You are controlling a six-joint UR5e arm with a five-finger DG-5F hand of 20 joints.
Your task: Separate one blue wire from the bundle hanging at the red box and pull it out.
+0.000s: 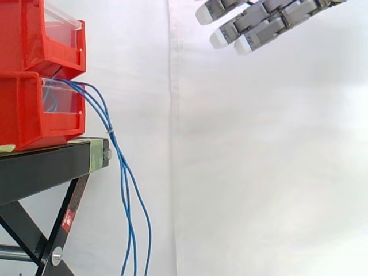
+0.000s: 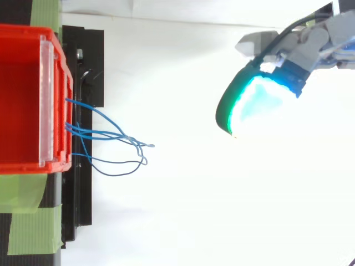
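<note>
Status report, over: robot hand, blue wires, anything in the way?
Robot hand open, up high, apart from blue wires. Wires hang bundled from lower red box, untouched. Nothing in between.

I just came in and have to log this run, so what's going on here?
A robot hand hovers up high with its fingers straight, holding nothing. It is well clear of the blue wires, which come out of the lower red bin and hang as a bundle past the edge of the black stand. No wire has been separated or pulled out yet.
</note>
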